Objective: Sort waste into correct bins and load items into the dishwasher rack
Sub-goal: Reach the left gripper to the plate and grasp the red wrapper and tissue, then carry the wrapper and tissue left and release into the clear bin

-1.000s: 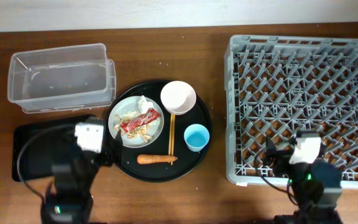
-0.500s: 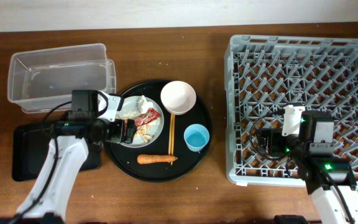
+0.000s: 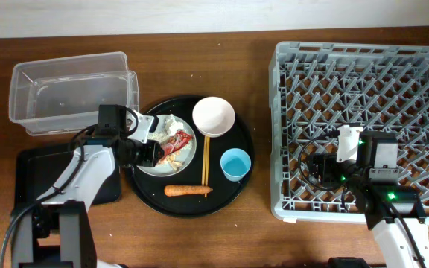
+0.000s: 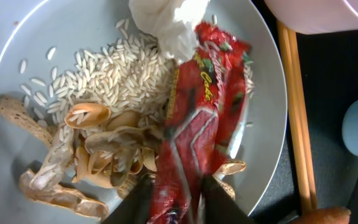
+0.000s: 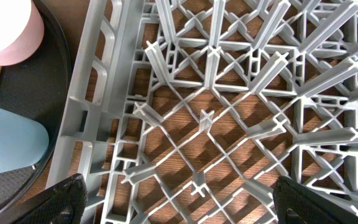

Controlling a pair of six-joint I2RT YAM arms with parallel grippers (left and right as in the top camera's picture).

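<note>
My left gripper (image 4: 178,200) is shut on the lower end of the red snack wrapper (image 4: 204,106), which lies on the grey-white plate (image 4: 17,37) among rice and beige food scraps (image 4: 98,149), below the white tissue (image 4: 166,18). From overhead, the left gripper (image 3: 153,152) reaches over the plate (image 3: 188,160) from the left. The white bowl (image 3: 214,116), blue cup (image 3: 235,164), chopsticks (image 3: 205,160) and carrot (image 3: 188,190) lie on the round black tray (image 3: 233,197). My right gripper (image 5: 179,199) hangs open over the front left of the grey rack (image 3: 363,59), holding nothing.
The clear plastic box (image 3: 73,100) stands at the back left, and the flat black tray (image 3: 39,171) lies in front of it under my left arm. The rack's upright pegs (image 5: 207,118) rise just below the right gripper. Its left wall borders the round tray.
My left arm has reached from the table's front onto the plate and its jaws have closed on the red wrapper. The right arm has dipped slightly over the rack.
</note>
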